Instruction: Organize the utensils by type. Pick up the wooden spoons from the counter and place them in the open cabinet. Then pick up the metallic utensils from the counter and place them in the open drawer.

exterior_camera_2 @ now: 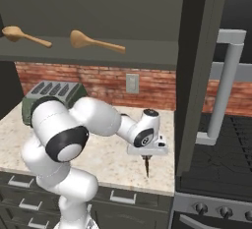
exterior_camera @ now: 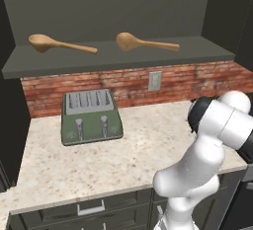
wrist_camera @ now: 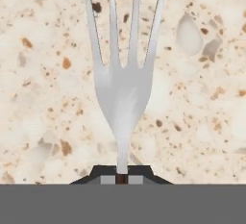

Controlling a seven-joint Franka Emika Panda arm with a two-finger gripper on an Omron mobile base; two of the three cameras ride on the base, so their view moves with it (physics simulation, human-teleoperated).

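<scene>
Now the gripper (wrist_camera: 122, 176) is clamped on the fork (wrist_camera: 122, 93) by its handle, tines about level over the counter (exterior_camera_2: 108, 159), likely for the drawer; beyond, both spoons (exterior_camera: 62, 45) already lie in the cabinet (exterior_camera: 118, 58).

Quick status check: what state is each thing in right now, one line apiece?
Wooden spoons: both lying on the cabinet shelf.
Fork: held in the hand, about level above the counter.
Hand: shut on the fork's handle.
Cabinet door: open.
Toaster: upright on the counter, slots empty.
</scene>
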